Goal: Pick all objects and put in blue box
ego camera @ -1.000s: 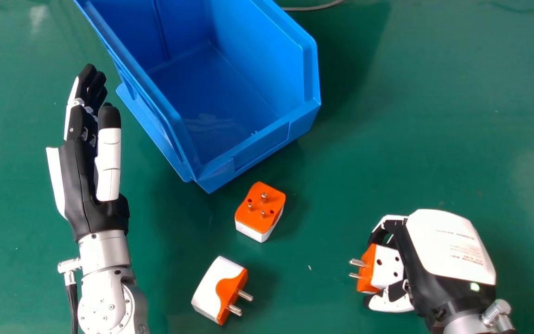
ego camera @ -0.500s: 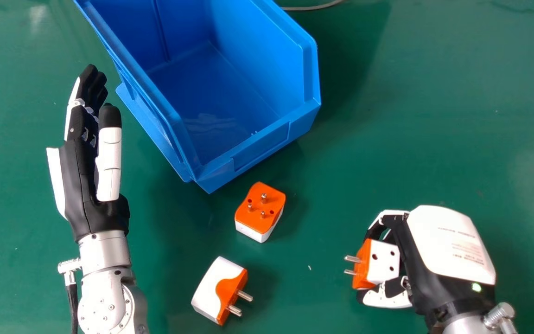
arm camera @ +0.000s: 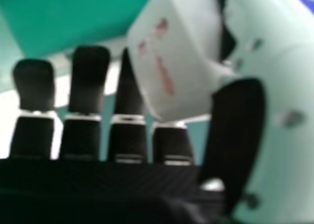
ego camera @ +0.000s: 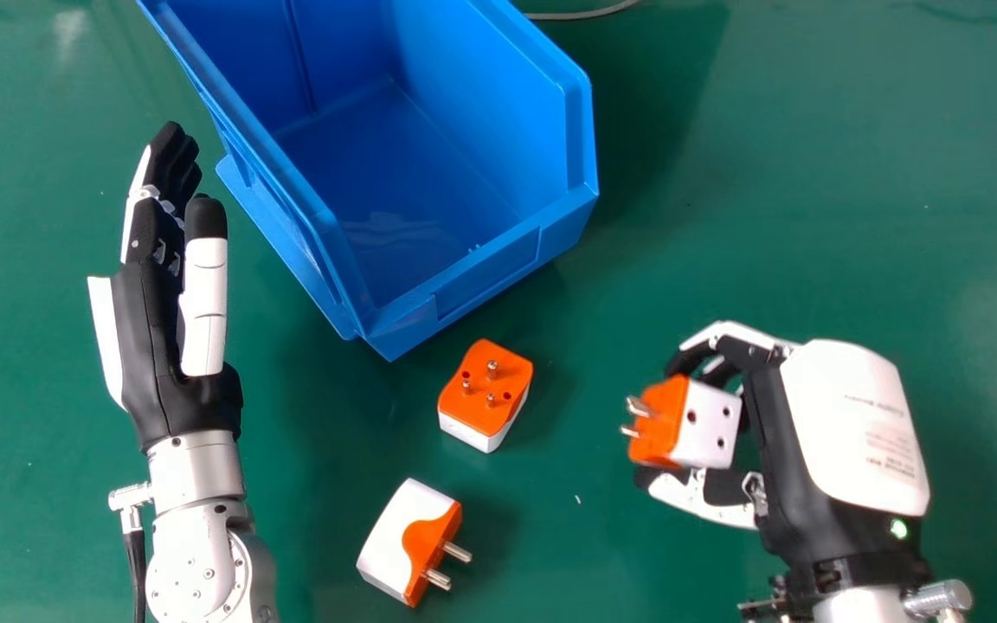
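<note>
Smooth green desk [ego camera: 810,216] had a soft sheen. Thin grey cable [ego camera: 589,15] curved along its far side. Pale glare [ego camera: 70,33] lay toward the far left corner. Tiny white speck [ego camera: 578,499] sat toward the near side.

Far end of blue box [ego camera: 490,272] beyond head view's top edge

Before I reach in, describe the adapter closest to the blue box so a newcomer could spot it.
Find the blue box on the green table. Just in front of its near end sits an orange-and-white adapter. Unlike the sideways adapter and the held adapter in the right robot hand, it points its three metal pins up.
</note>
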`<state>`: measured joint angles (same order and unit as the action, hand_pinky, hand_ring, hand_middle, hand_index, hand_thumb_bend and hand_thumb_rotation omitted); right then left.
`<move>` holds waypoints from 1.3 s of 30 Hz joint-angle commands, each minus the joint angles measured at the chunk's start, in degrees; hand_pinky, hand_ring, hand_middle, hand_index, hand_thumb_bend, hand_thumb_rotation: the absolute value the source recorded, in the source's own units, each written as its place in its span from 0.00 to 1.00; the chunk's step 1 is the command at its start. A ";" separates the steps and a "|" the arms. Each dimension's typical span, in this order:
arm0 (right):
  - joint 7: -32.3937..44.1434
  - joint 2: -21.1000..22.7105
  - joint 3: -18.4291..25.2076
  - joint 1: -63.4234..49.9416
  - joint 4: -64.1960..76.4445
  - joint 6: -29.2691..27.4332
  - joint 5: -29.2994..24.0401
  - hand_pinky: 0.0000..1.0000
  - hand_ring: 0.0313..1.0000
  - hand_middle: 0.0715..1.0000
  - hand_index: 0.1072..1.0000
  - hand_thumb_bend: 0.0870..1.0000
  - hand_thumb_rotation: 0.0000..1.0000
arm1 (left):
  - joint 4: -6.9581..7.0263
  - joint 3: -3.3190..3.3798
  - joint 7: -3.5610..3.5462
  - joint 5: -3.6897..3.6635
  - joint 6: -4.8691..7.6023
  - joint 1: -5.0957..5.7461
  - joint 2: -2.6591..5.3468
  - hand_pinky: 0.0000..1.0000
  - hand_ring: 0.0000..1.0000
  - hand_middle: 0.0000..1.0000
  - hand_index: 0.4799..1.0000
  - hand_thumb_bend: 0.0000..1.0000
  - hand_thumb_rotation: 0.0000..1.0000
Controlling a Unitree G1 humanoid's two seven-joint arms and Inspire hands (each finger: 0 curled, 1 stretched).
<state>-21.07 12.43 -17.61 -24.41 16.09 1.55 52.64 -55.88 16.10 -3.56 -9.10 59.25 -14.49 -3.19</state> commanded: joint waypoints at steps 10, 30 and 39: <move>-6.25 -0.99 0.22 1.91 -0.46 -4.93 -0.83 0.26 0.37 0.46 0.44 0.47 0.00 | -0.16 -0.17 0.92 0.96 1.28 -0.73 0.19 0.93 0.93 0.91 0.75 0.78 0.80; -6.93 -3.49 -0.65 11.86 -0.67 -9.91 -1.16 0.29 0.33 0.44 0.48 0.46 0.00 | -0.17 -0.37 1.71 1.52 0.62 -1.65 -0.19 0.91 0.92 0.91 0.75 0.79 0.81; -5.81 -4.79 -1.78 16.12 -1.64 -9.53 -1.33 0.31 0.34 0.45 0.48 0.46 0.00 | 0.03 -0.30 1.88 1.40 0.41 -1.95 0.11 0.91 0.92 0.91 0.75 0.79 0.80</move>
<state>-26.64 8.25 -19.11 -9.58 13.76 -7.26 51.60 -56.42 16.06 -1.69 -7.92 59.25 -15.45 -3.11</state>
